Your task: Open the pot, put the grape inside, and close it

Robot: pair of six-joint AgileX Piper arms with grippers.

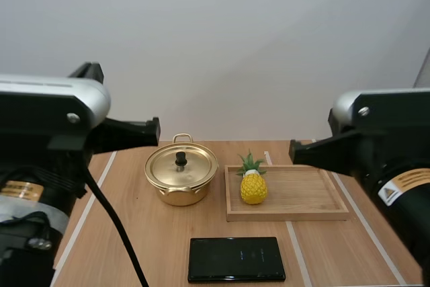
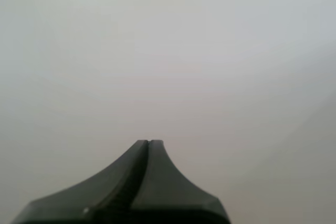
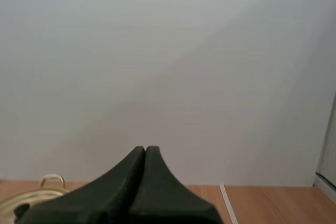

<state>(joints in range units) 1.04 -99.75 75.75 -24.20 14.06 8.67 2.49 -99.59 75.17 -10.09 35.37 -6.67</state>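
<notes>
Left tool (image 2: 149,142): fingers pressed together, empty, arm held high and level.
Right tool (image 3: 145,149): fingers together too, empty, arm high.
Pot (image 1: 181,183): lid (image 1: 193,166) on, lower centre of frame, just left of tray (image 1: 302,196) with pineapple (image 1: 253,187).

A pineapple (image 1: 253,188) stands in the wooden tray (image 1: 302,196); a flat black slab (image 1: 236,259) lies near it.

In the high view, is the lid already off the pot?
No, the lid sits flat on the gold pot, covering its opening.
</notes>
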